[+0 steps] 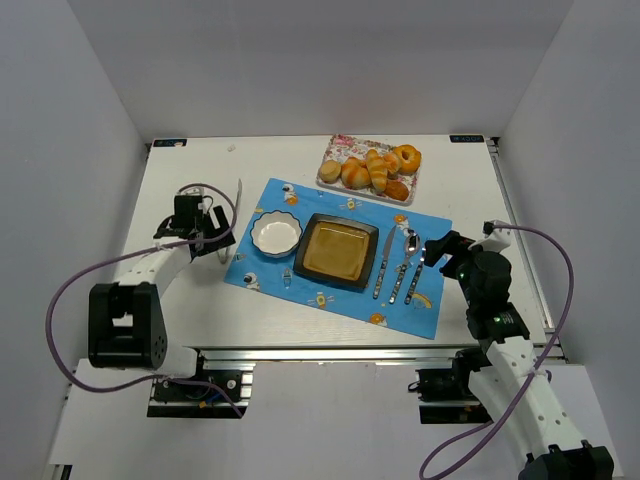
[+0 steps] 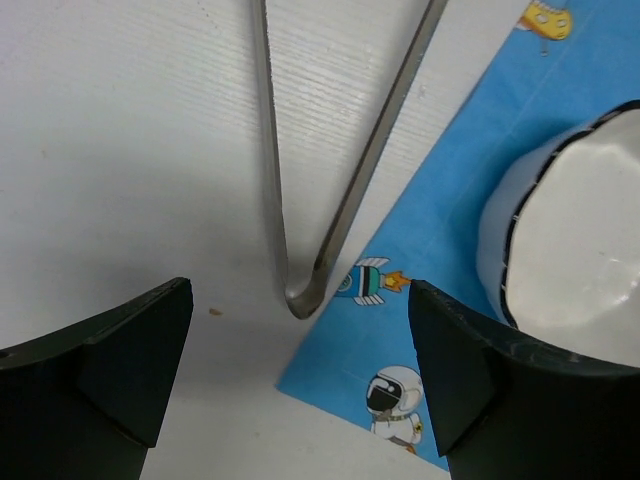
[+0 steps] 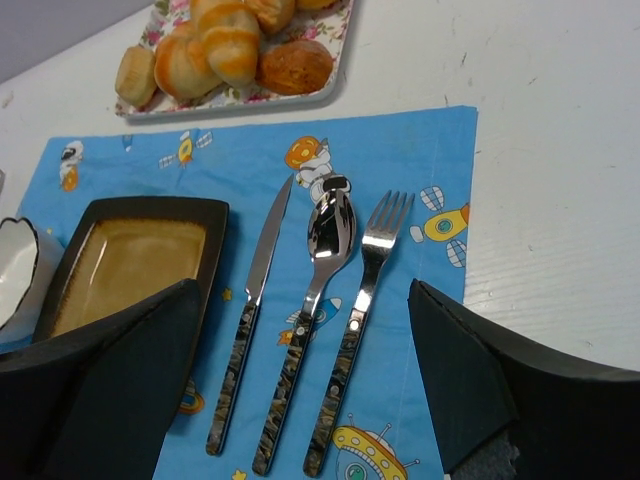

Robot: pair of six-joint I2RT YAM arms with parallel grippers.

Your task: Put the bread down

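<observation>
Bread (image 1: 378, 172) on tray (image 1: 338, 146) among buns (image 1: 331, 171); left end effector (image 2: 300, 290), right end effector (image 3: 305, 287) agape

Bread (image 3: 232, 45) and tray (image 3: 250, 100) cut by right wrist view's top edge; tongs (image 2: 371, 150) by left's.

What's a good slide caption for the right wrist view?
Open right gripper above knife, spoon and fork; bread on tray beyond.

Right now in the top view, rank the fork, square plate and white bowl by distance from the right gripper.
1. Fork, just left of the right gripper.
2. Square plate, centre of the mat.
3. White bowl, mat's left end.
</observation>
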